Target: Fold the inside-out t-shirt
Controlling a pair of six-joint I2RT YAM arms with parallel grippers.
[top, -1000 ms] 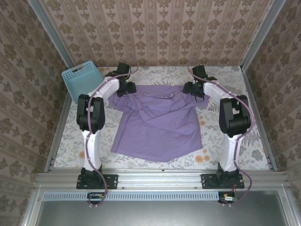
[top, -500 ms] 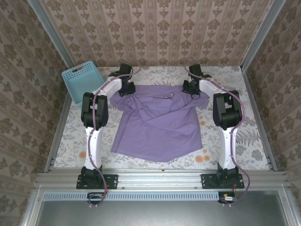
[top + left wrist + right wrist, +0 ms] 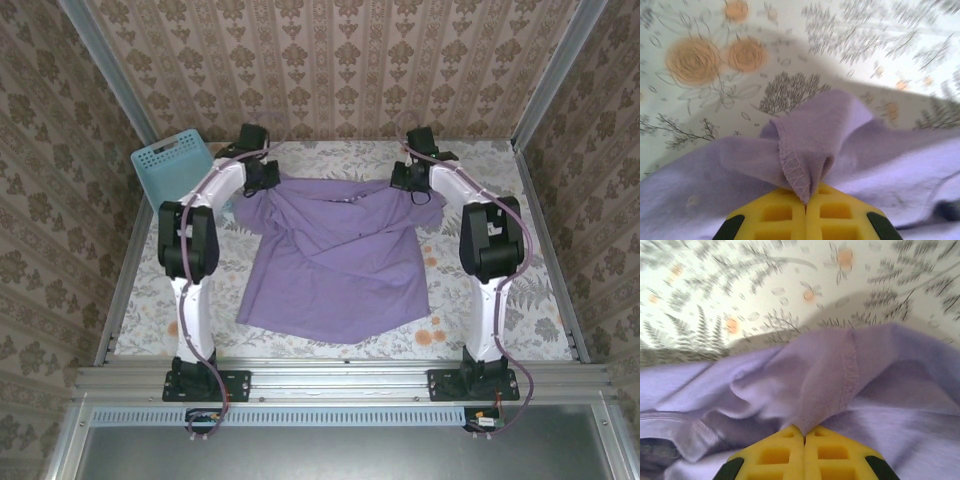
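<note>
The lavender-purple inside-out t-shirt lies spread on the floral table, collar end at the far side, hem near me. My left gripper is at its far left shoulder and my right gripper at its far right shoulder. In the left wrist view the yellow fingers are shut on a pinched fold of the t-shirt, its stitched seam showing. The right wrist view has the yellow fingers shut on a seamed fold of the t-shirt. Both pinched folds stand up off the table.
A light-blue lattice basket stands at the far left corner, close to the left arm. Patterned walls close off the far side and both sides. A metal rail runs along the near edge by the arm bases.
Both grippers went from open to shut on the shirt's far shoulders. The far edge of the shirt has been drawn up and slightly toward the back wall.
</note>
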